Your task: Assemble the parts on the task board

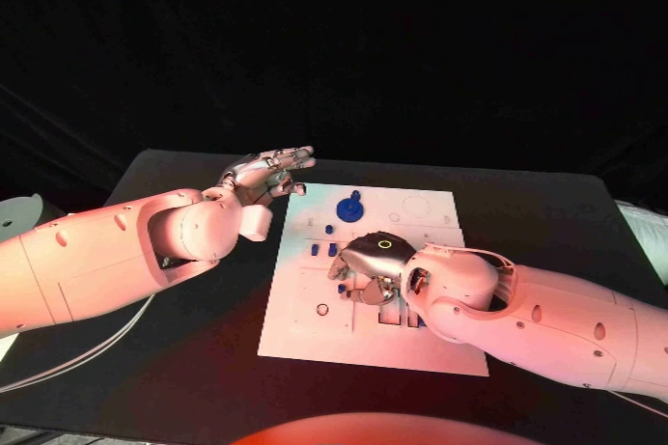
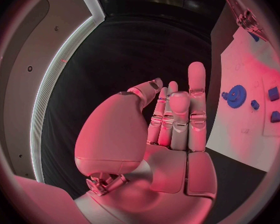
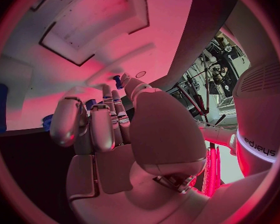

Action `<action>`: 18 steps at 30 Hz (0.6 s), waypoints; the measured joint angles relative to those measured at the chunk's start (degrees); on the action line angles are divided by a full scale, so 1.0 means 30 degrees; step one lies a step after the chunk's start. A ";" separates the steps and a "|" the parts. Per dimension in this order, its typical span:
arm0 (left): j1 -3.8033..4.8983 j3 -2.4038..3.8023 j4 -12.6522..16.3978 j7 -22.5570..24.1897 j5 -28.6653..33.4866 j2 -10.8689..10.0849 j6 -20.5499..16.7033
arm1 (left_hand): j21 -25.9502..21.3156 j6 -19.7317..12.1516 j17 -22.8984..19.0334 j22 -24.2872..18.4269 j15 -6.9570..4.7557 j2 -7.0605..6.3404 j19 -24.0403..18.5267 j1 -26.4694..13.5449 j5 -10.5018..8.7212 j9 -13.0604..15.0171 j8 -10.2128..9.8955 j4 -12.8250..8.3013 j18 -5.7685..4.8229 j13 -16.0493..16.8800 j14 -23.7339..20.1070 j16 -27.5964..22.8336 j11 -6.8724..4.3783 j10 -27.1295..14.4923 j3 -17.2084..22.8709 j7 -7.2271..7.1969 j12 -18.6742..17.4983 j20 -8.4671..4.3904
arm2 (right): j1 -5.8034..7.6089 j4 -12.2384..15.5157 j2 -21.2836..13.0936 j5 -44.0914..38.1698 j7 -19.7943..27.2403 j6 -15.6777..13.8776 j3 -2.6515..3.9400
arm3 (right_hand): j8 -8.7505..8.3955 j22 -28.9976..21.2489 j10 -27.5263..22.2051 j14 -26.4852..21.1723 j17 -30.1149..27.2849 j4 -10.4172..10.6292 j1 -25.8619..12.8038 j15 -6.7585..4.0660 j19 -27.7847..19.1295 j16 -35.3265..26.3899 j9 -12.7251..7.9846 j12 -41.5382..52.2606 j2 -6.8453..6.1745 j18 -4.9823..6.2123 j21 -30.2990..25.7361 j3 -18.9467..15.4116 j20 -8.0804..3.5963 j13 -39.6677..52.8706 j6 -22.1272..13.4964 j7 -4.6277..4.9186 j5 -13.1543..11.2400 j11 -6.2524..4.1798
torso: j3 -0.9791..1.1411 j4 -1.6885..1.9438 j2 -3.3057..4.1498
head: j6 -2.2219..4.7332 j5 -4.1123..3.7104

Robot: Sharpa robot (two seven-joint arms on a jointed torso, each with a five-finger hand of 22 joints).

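The white task board (image 1: pixel 425 206) lies in the middle of the black table. A blue gear (image 1: pixel 349 209) stands near its far edge, with small blue parts (image 1: pixel 324 248) just in front of it. My right hand (image 1: pixel 368 267) hovers low over the board's middle, fingers curled down. In the right wrist view a small blue part (image 3: pixel 117 80) sits on the board (image 3: pixel 115 15) just beyond its fingertips. My left hand (image 1: pixel 271 171) is raised beside the board's far left corner, fingers straight and holding nothing. The left wrist view shows the gear (image 2: pixel 234 95) beyond those fingers (image 2: pixel 197 92).
More blue parts (image 1: pixel 394 316) lie beside the empty slots under my right wrist. A pale round object (image 1: pixel 19 213) sits off the table's left edge, and cables (image 1: pixel 84 353) trail below my left arm. The black table (image 1: pixel 542 208) extends right of the board.
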 measured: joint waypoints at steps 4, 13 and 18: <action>0.0000 0.0000 -0.0001 -0.0031 -0.0028 -0.0006 0.0004 | 0.0000 0.0000 0.0000 0.0000 0.0000 0.0000 0.0000 0.0000 0.0000 0.0001 0.0000 0.0000 0.0001 0.0000 0.0000 0.0000 0.0000 0.0000 0.0000 0.0001 0.0000 0.0000 | -0.0029 0.0114 -0.0297 0.0009 -0.0071 -0.0343 -0.0032 | 0.0000 -0.0062 -0.0102 0.0000 0.0015 -0.0082 0.0000 -0.0001 0.0000 0.0000 0.0000 0.0258 0.0000 -0.0001 -0.0008 -0.0190 0.0000 0.0088 -0.0012 0.0012 0.0000 0.0039 | 0.0002 0.0002 -0.0002 | 0.0046 -0.0038; 0.0000 0.0000 -0.0016 -0.0070 -0.0086 -0.0044 0.0017 | -0.0072 0.0000 -0.0019 0.0001 0.0000 0.0000 0.0000 0.0000 0.0000 0.0002 0.0000 0.0000 -0.0001 0.0000 0.0000 0.0000 0.0000 0.0000 0.0000 0.0000 -0.0001 -0.0001 | 0.0052 0.1542 -0.2088 0.0080 -0.0099 -0.1161 0.0206 | 0.0001 0.0047 0.0621 0.0000 0.0124 -0.0236 0.0205 -0.0001 0.0074 0.0089 0.0054 0.1019 0.0203 0.0000 -0.0007 -0.0382 -0.0074 0.0154 0.0282 0.0139 -0.0002 -0.0200 | 0.0011 -0.0002 -0.0005 | 0.0194 -0.0190; 0.0001 0.0000 -0.0019 -0.0086 -0.0107 -0.0076 0.0026 | -0.0074 0.0000 -0.0035 0.0002 0.0000 0.0000 0.0000 0.0000 0.0000 0.0002 0.0000 0.0001 0.0001 0.0000 0.0000 0.0000 0.0000 0.0000 0.0000 0.0000 -0.0001 0.0000 | 0.0670 0.2255 -0.3606 0.0274 -0.0187 -0.1472 0.0528 | 0.0001 0.0047 0.0790 0.0000 0.0016 -0.0221 0.0205 -0.0001 0.0074 0.0089 0.0053 0.1124 0.0202 0.0000 -0.0007 -0.0533 -0.0073 0.0141 0.0354 0.0067 -0.0002 -0.0237 | 0.0009 -0.0016 -0.0005 | 0.0326 -0.0350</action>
